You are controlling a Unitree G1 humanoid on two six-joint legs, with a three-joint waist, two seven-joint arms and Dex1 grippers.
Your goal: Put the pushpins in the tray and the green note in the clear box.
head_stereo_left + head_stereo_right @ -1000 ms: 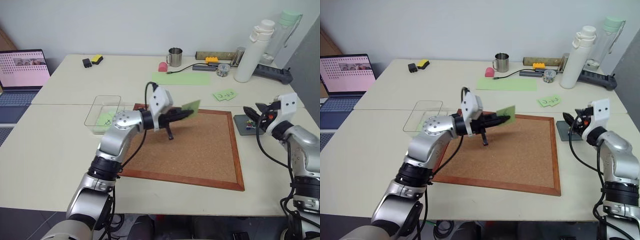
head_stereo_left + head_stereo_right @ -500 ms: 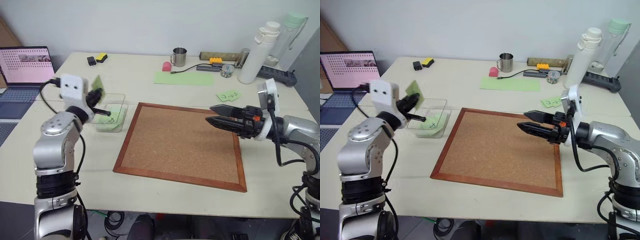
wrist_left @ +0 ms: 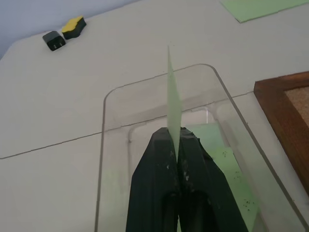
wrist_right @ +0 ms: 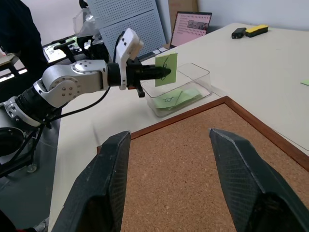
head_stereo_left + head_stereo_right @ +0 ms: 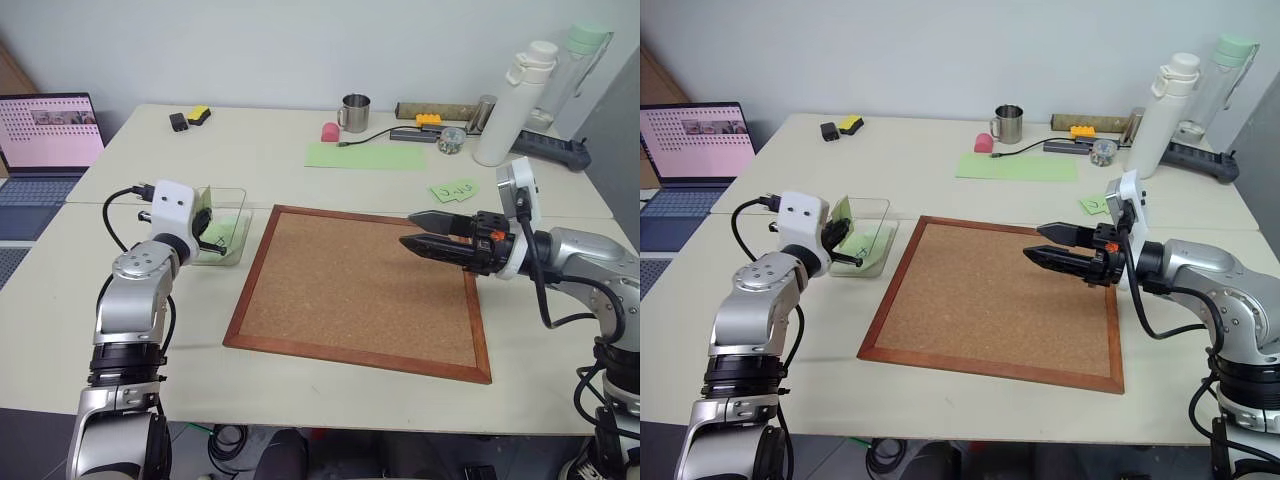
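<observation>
My left gripper is shut on the lower edge of a small green note with a dark scribble. It holds the note upright just above the clear box at the left of the table. Other green notes lie flat inside the box. Over the right half of the corkboard my right gripper hangs open and level, pointing left, with nothing between its fingers. The tray and the pushpins are hidden from view.
A large green sheet, a steel mug, a pink object and two tall bottles stand at the back. Small green notes lie just behind the board's far right corner. A laptop sits far left.
My left gripper carried the green note leftward from above the corkboard to the clear box and lowered it. My right gripper swung in from the table's right side to over the board.
</observation>
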